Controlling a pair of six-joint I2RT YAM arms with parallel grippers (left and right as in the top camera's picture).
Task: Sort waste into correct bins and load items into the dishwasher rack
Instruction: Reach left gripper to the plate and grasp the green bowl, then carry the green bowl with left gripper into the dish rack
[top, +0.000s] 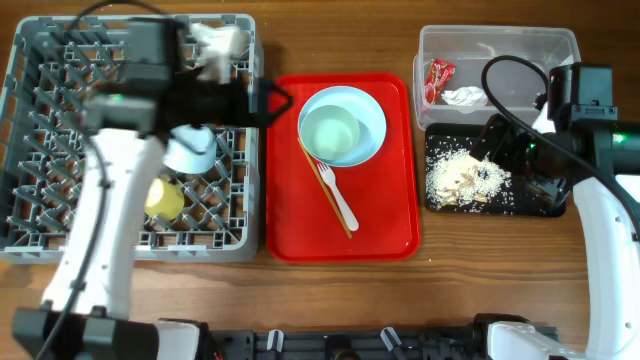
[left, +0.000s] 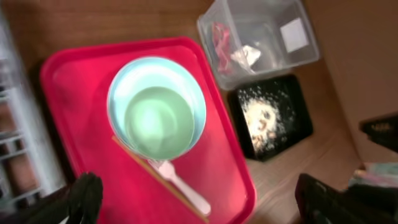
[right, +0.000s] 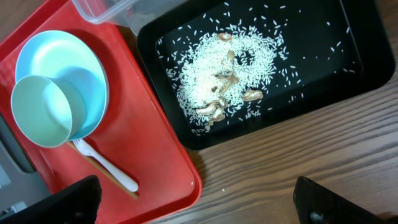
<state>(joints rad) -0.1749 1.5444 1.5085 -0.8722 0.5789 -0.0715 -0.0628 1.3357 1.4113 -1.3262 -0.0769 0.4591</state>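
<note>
Left gripper (left: 196, 186) first, right up at the lens: its two dark fingers (left: 84, 196) stand wide apart with nothing between them, hanging over the near end of the red tray (left: 74, 74), though this view is blurred. Just beyond them lies the white fork (left: 183, 186) beside a thin wooden stick (left: 143, 165), and past those the bowl (left: 158, 121) sits upright on the plate (left: 124, 78), off-centre toward the fork. Over to the right gripper (right: 196, 193): fingers (right: 62, 199) also spread wide, empty, hovering above bare table (right: 298, 155) at the near edge of the black tray (right: 348, 56). In that tray the crumbs (right: 224, 81) make a loose whitish heap toward its left half, a few brownish bits among them and stray grains scattered across the rest. The black tray lies just beside the red one, their edges close. From above, the clear tub (top: 540, 45) stands just behind the black tray, and in its left end the red wrapper (top: 438, 78) lies next to the crumpled tissue (top: 465, 97). Far left, the big grey rack (top: 40, 230) takes up that side of the table, touching or nearly touching the red tray. Among its pegs sits the yellow cup (top: 165, 200), and just behind it a second bowl (top: 190, 150), partly under the left arm, so I can't tell how it sits. That arm reaches across the rack toward the red tray.
</note>
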